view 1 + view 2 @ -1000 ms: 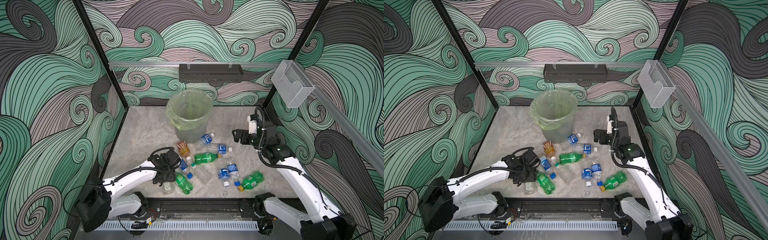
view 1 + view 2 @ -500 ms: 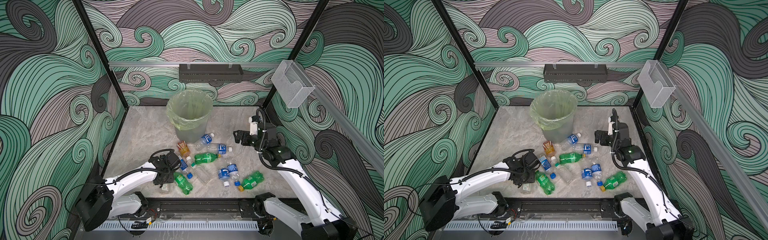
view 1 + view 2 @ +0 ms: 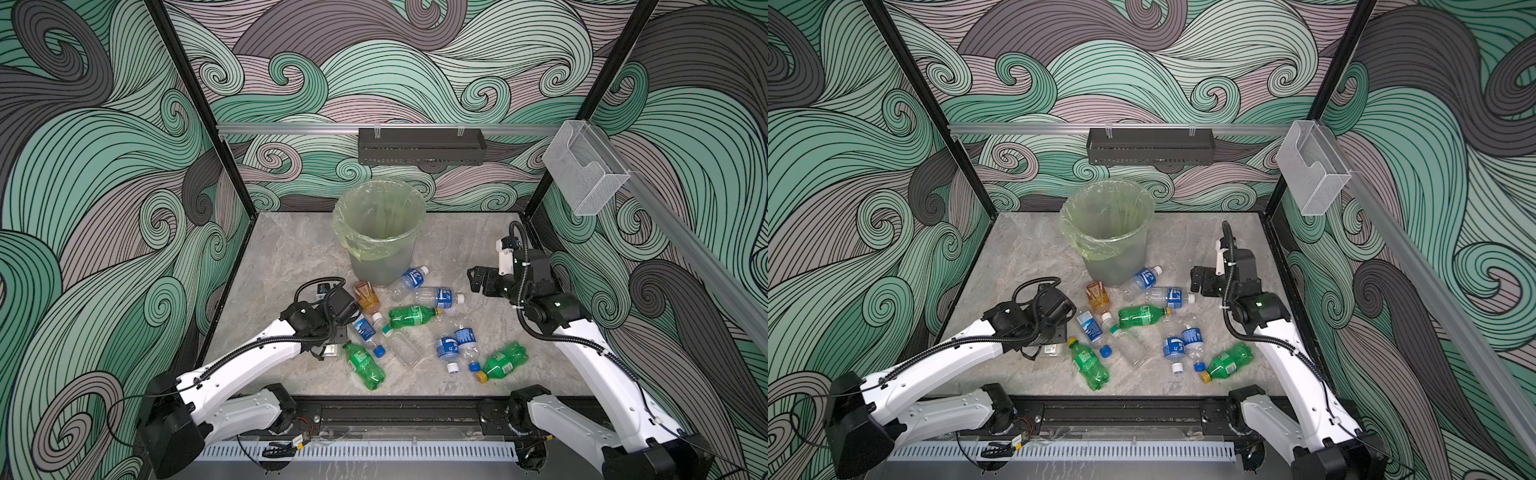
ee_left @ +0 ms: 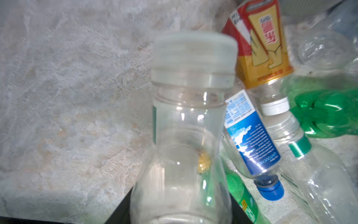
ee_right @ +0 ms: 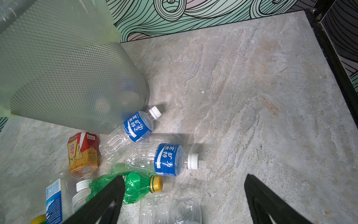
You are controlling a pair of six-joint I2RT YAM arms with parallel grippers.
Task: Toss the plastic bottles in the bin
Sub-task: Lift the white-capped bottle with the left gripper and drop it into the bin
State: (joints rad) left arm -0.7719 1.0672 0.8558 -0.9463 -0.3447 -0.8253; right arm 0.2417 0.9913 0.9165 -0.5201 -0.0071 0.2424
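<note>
Overhead in both top views, the bin [image 3: 382,266] [image 3: 1115,266] stands rear centre, plastic bottles [image 3: 411,318] [image 3: 1142,316] scattered before it, the left gripper [image 3: 336,338] [image 3: 1054,334] low beside them. Left wrist: its jaws clamp a clear bottle [image 4: 186,135]. Right wrist: the right gripper [image 5: 184,177] is wide open, empty.

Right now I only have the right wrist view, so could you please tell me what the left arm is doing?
Observer: The left gripper is rising from the table, gripping a clear white-capped bottle.
Operator: Thank you; is anything lying behind my gripper?
Observer: A green yellow-capped bottle lies near the table's front edge, closer to your base than the right gripper.
Operator: And the bin's mouth?
Observer: The bin stands upright, with neither arm over its open mouth.
</note>
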